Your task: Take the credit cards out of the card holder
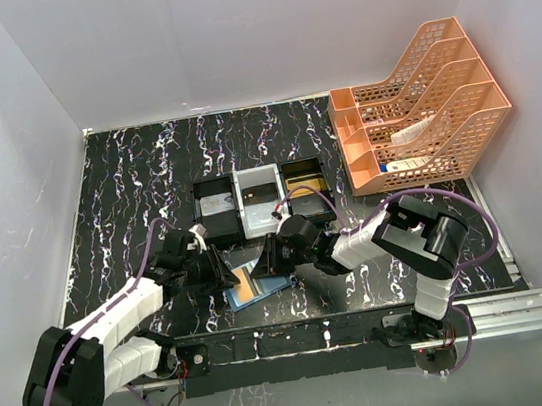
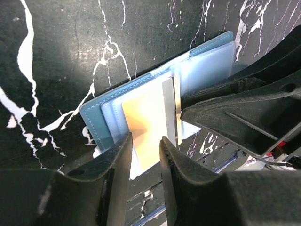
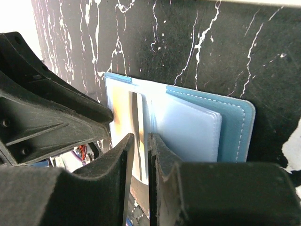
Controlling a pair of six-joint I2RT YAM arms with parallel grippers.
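The blue card holder (image 1: 275, 285) (image 2: 99, 117) (image 3: 235, 122) lies open near the table's front edge. A gold-tan credit card (image 1: 248, 288) (image 2: 148, 125) (image 3: 120, 115) with a grey stripe lies on its left half and sticks out past the pocket edge. My left gripper (image 1: 222, 271) (image 2: 144, 153) stands over the card's outer left side, fingers a small gap apart, nothing pinched. My right gripper (image 1: 265, 261) (image 3: 142, 146) comes in from the other side. Its fingers are a thin slit apart, their tips at the card's striped edge. Other cards are hidden.
A black-and-white three-compartment tray (image 1: 257, 177) stands just behind the holder. An orange tiered file rack (image 1: 424, 106) fills the back right. White walls enclose the black marbled table (image 1: 137, 181) on three sides. Both arms crowd close together over the holder.
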